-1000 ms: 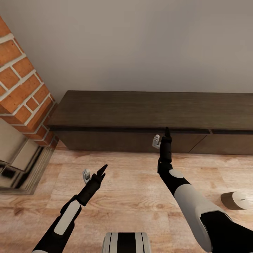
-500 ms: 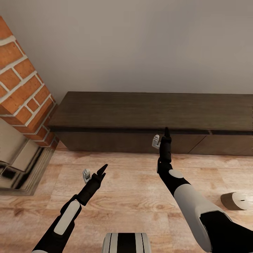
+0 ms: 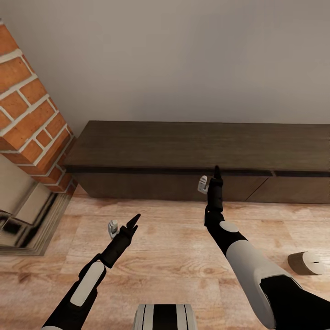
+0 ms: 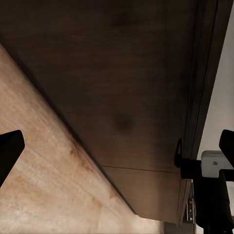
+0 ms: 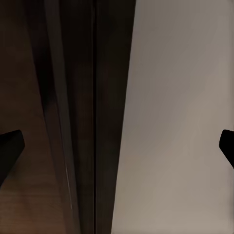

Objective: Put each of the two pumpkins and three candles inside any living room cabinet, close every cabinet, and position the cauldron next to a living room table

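The long, low dark brown wooden cabinet (image 3: pixel 201 156) runs crosswise along the wall, its drawer fronts shut. The right gripper (image 3: pixel 210 180), fingers spread and empty, sits just beside the top front edge, the nearer one. The left gripper (image 3: pixel 123 225), also open and empty, hangs well short over the floor. A beige-grey candle (image 3: pixel 307 262) lies on the wooden floor (image 3: pixel 174 238) at right.

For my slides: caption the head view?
Open right gripper raised at closed cabinet; candle lies on floor.

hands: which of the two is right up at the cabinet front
The right hand. It is raised against the cabinet, just under its top edge, with fingers apart and empty. The left hand hangs lower, over the wooden floor, short of the cabinet.
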`<state>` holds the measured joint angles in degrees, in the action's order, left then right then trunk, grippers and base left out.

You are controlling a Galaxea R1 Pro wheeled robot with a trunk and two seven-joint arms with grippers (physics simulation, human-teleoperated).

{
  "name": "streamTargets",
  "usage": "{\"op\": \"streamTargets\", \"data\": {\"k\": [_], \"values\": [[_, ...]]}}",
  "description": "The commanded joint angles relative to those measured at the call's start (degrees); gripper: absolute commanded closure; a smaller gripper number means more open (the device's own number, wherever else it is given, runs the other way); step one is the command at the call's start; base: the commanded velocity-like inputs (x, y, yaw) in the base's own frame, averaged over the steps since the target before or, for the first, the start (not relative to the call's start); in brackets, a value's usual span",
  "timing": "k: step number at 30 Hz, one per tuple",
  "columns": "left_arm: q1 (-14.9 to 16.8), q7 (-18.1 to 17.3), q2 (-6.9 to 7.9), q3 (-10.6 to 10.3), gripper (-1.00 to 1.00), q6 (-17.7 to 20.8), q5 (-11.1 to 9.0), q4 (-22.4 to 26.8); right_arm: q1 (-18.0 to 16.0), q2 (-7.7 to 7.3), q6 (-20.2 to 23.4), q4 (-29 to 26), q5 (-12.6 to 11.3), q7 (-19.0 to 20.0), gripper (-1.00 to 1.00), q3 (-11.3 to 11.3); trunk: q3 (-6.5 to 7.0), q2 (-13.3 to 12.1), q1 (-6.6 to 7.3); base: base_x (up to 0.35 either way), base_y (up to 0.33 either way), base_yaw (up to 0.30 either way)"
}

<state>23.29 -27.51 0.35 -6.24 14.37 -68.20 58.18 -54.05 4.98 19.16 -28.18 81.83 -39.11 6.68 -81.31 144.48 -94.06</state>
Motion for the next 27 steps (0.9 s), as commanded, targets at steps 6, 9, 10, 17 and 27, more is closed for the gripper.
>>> {"op": "streamTargets", "data": {"k": [6,9,10,17,27], "values": [[0.0,0.0,-0.05,-0.1,-1.0,0.0,0.0,0.1,0.0,-0.03,0.0,0.0,0.0,0.0,-1.0,0.0,0.0,0.0,0.0,0.0,0.0,0.0],[0.0,0.0,-0.08,-0.1,-1.0,0.0,0.0,0.1,0.0,-0.02,0.0,0.0,0.0,0.0,-1.0,0.0,-0.22,0.0,-0.03,0.0,0.0,0.0],[0.0,0.0,-0.08,-0.1,-1.0,0.0,0.0,0.2,0.0,-0.01,0.0,0.0,0.0,0.0,-1.0,0.0,-0.44,0.0,-0.05,0.0,0.0,0.0],[0.0,0.0,0.0,-0.1,-1.0,0.0,0.0,0.4,0.0,0.02,0.0,0.0,0.0,0.0,-1.0,0.0,-1.11,0.1,-0.13,0.0,0.0,0.0],[0.0,0.0,0.0,-0.1,-1.0,0.0,0.0,0.4,0.0,0.03,-0.1,0.0,0.0,-0.1,-1.0,0.0,-2.66,0.2,-0.31,0.0,0.0,0.0]]}}
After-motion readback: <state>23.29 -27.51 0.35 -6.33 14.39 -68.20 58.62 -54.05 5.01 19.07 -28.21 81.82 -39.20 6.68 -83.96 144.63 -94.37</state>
